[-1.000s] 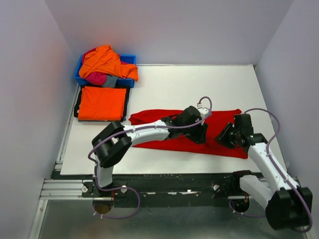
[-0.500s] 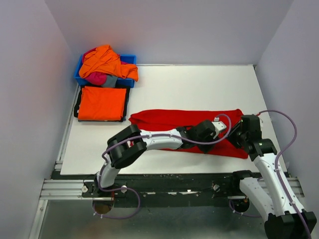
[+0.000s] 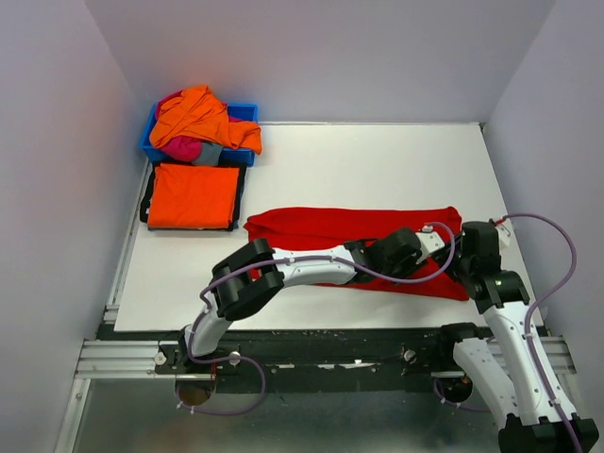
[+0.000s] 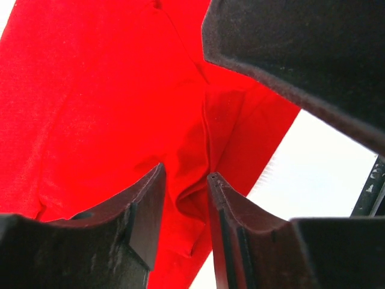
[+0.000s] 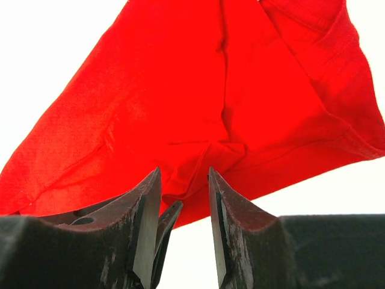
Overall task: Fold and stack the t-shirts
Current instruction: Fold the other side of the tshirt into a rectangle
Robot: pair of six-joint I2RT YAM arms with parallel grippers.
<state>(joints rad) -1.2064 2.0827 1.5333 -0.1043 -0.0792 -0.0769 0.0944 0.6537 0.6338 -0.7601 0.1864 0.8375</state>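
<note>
While the red t-shirt (image 3: pixel 321 226) is lying as a long band across the near half of the table (image 3: pixel 377 160), both arms are working at its right end. The left gripper (image 3: pixel 436 243) is hovering part open over a ridge of the red cloth; from its wrist camera the fold (image 4: pixel 192 150) is lying loose beyond the two fingers (image 4: pixel 147 211). The right gripper (image 3: pixel 462 257) is hovering part open above the same shirt just beside it, and the fabric (image 5: pixel 198 90) is lying on the table below its jaws.

A second ago the left gripper was hovering over the shirt's middle; since then it has been sliding rightward along the cloth. The right gripper has also been shifting further right, toward the shirt's end.

Well apart, at the far left, an orange t-shirt (image 3: pixel 193 195) is resting folded flat. Behind it a blue bin (image 3: pixel 247 113) is holding a heap of orange (image 3: pixel 198 113), magenta (image 3: pixel 181 148) and grey (image 3: pixel 209 153) shirts.
</note>
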